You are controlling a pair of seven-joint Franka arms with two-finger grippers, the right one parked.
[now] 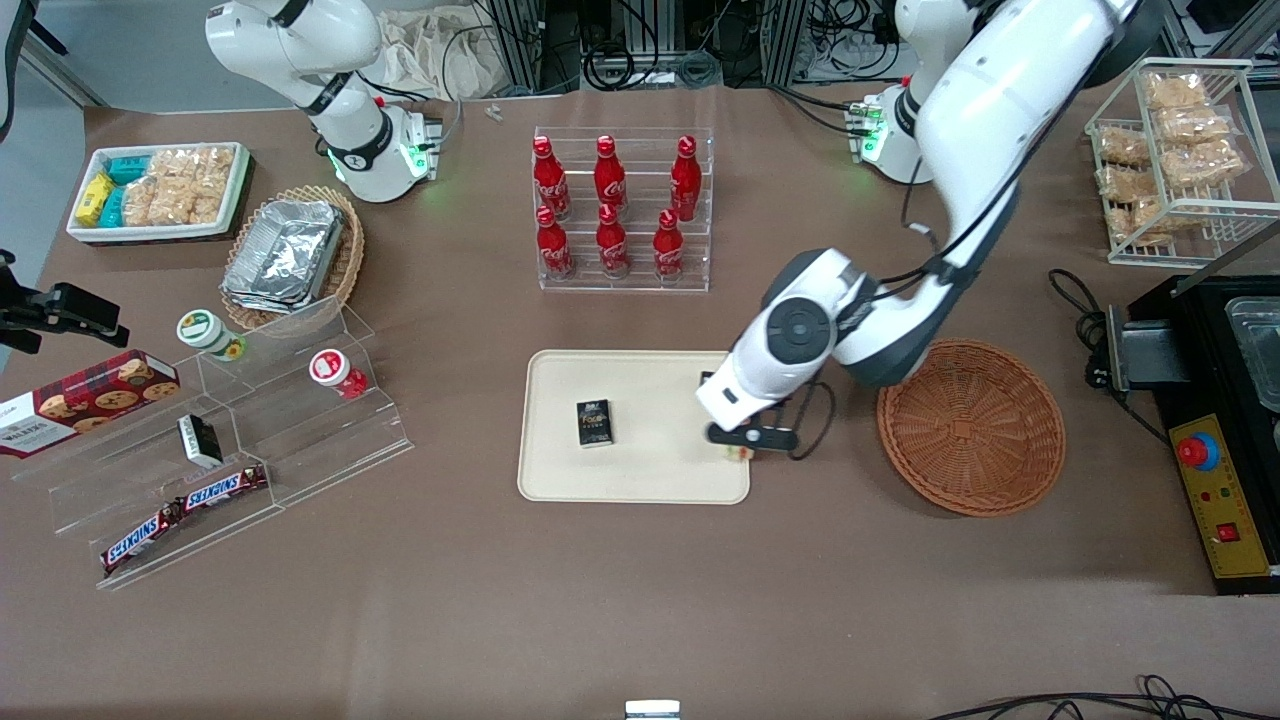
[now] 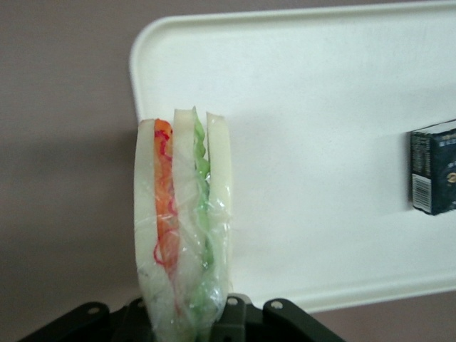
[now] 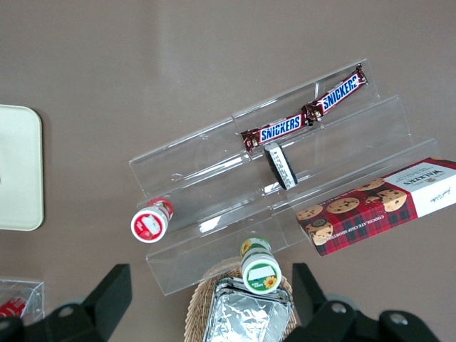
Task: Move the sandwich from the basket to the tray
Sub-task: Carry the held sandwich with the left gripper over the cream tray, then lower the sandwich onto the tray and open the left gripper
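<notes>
One sandwich [image 2: 184, 228] is gripped edge-up between closed gripper [image 1: 741, 447] fingers, at the lower right corner of the tray [image 1: 640, 480] in the front view. Basket [image 1: 971, 427] emptied; transport nearly done. Lowering, then release, is called for.

Glossy white arm [image 1: 985, 120] of rounded, bulbous segments. Dark grey bands at the joints; round grey cap on the wrist housing [image 1: 800, 328]. Black cable [image 1: 925, 250] looped loosely alongside. Green light glowing at the base [image 1: 872, 135]. Black gripper [image 1: 752, 437], matt, with small silver screws.
</notes>
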